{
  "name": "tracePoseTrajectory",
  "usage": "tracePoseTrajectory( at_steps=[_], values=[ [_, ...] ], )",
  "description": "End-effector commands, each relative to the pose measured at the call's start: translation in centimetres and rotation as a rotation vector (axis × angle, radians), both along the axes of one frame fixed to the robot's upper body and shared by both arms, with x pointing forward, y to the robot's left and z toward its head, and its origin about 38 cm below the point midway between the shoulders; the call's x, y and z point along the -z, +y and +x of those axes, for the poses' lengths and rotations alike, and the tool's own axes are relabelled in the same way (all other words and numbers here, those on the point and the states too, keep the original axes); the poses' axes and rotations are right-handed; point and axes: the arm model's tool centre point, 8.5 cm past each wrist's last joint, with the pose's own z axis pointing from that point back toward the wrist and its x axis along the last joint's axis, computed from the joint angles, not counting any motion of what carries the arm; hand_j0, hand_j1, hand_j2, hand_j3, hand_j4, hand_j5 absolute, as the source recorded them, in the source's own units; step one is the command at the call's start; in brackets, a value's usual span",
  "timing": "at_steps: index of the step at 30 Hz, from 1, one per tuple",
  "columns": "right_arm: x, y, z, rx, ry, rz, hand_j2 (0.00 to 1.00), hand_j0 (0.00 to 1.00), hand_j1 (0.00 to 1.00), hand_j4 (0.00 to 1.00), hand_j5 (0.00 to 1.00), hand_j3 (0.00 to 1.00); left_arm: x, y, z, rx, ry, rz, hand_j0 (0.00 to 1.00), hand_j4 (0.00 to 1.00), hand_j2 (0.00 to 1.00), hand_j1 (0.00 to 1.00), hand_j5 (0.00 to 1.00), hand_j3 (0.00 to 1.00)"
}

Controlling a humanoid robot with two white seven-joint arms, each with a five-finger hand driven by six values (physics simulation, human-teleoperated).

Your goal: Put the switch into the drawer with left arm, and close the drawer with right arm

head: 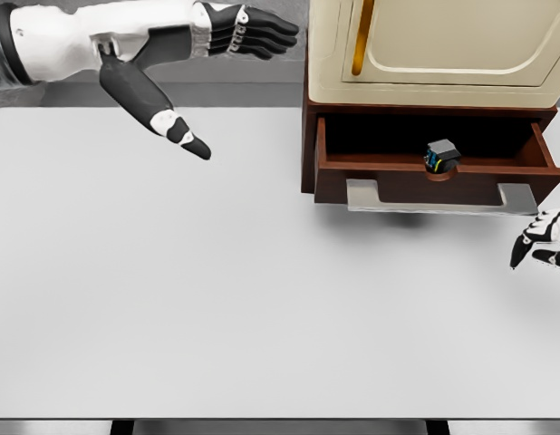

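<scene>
You see the switch inside the open drawer, at two o'clock on the desk. Your left hand hangs at eleven o'clock, fingers spread and empty. Your right hand waits at three o'clock; its fingers I cannot tell.

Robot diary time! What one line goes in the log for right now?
switch: in drawer | drawer: open | left hand: open, raised, empty | right hand: near drawer front, not touching

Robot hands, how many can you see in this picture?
2. The left robot hand is raised at the upper left, fingers spread and empty. The right robot hand shows only partly at the right edge, below the open drawer; the rest of it is cut off.
</scene>
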Motion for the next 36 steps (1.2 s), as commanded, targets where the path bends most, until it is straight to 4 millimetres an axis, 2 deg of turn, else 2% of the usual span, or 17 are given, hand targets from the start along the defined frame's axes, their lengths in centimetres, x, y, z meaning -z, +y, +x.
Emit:
tracePoseTrajectory(
  at_steps=[1,2,3,7,9,11,12,15,17,19,20,22,25,30,31,33,36],
  values=[
    [-0.1,0.0,0.1,0.001,0.0,0.004,0.47,0.47,0.47,0.47,0.47,0.47,0.8,4.3,0.1,-0.102,-0.255,0.276,1.0,1.0,1.0,1.0,1.0,1.0],
    [-0.3,0.0,0.1,0.001,-0.006,0.004,0.47,0.47,0.47,0.47,0.47,0.47,1.2,4.5,0.2,-0.102,-0.306,0.334,1.0,1.0,1.0,1.0,1.0,1.0],
    [-0.5,0.1,0.2,0.0,-0.011,0.006,0.47,0.47,0.47,0.47,0.47,0.47,1.6,4.5,0.0,-0.047,-0.469,0.456,1.0,1.0,1.0,1.0,1.0,1.0],
    [-0.8,0.3,0.4,-0.005,-0.017,0.021,0.47,0.47,0.47,0.47,0.47,0.47,2.1,3.0,-2.4,0.215,-0.617,0.412,1.0,1.0,1.0,1.0,1.0,1.0],
    [-0.5,0.8,0.7,-0.025,-0.003,0.022,0.47,0.47,0.47,0.47,0.47,0.47,2.8,3.4,-2.3,0.206,-0.601,0.424,1.0,1.0,1.0,1.0,1.0,1.0],
    [-0.6,1.0,0.8,-0.029,-0.008,0.022,0.47,0.47,0.47,0.47,0.47,0.47,4.4,2.1,-1.7,0.245,-0.67,0.53,1.0,1.0,1.0,1.0,1.0,1.0],
    [-0.8,1.1,0.9,-0.031,-0.013,0.023,0.47,0.47,0.47,0.47,0.47,0.47,5.7,1.7,-0.8,0.247,-0.653,0.538,1.0,1.0,1.0,1.0,1.0,1.0],
    [-0.4,1.2,0.9,-0.037,-0.003,0.024,0.47,0.47,0.47,0.47,0.47,0.47,5.3,3.1,-0.6,0.2,-0.654,0.537,1.0,1.0,1.0,1.0,1.0,1.0],
    [-0.3,1.3,0.9,-0.037,0.0,0.024,0.48,0.48,0.48,0.48,0.48,0.48,5.1,2.9,-1.1,0.21,-0.666,0.529,1.0,1.0,1.0,1.0,1.0,1.0],
    [0.1,1.3,0.8,-0.037,0.013,0.026,0.48,0.48,0.48,0.48,0.48,0.48,5.4,4.7,-1.2,0.127,-0.658,0.452,1.0,1.0,1.0,1.0,1.0,1.0],
    [0.2,1.2,0.9,-0.035,0.013,0.028,0.49,0.49,0.49,0.49,0.49,0.49,5.8,6.5,-1.4,0.055,-0.648,0.4,1.0,1.0,1.0,1.0,1.0,1.0],
    [1.0,1.4,0.6,-0.037,0.032,0.035,0.49,0.49,0.49,0.49,0.49,0.49,5.9,8.9,-1.5,-0.031,-0.638,0.366,1.0,1.0,1.0,1.0,1.0,1.0],
    [1.4,1.7,0.7,-0.032,0.021,0.071,0.49,0.49,0.49,0.49,0.49,0.49,6.2,9.6,-0.9,-0.057,-0.618,0.361,1.0,1.0,1.0,1.0,1.0,1.0],
    [-1.2,2.2,2.0,-0.048,-0.059,0.075,0.5,0.5,0.5,0.5,0.5,0.5,7.0,12.5,1.0,-0.159,-0.548,0.343,1.0,1.0,1.0,1.0,1.0,1.0],
    [-1.5,2.5,2.3,-0.058,-0.068,0.073,0.5,0.5,0.5,0.5,0.5,0.5,7.1,12.4,1.0,-0.157,-0.547,0.342,1.0,1.0,1.0,1.0,1.0,1.0],
    [-1.0,3.5,2.8,-0.088,-0.051,0.076,0.5,0.5,0.5,0.5,0.5,0.5,7.1,12.5,1.1,-0.16,-0.543,0.343,1.0,1.0,1.0,1.0,1.0,1.0],
    [-0.9,3.5,2.9,-0.089,-0.048,0.075,0.5,0.5,0.5,0.5,0.5,0.5,7.2,12.6,1.1,-0.164,-0.541,0.343,1.0,1.0,1.0,1.0,1.0,1.0]
  ],
)
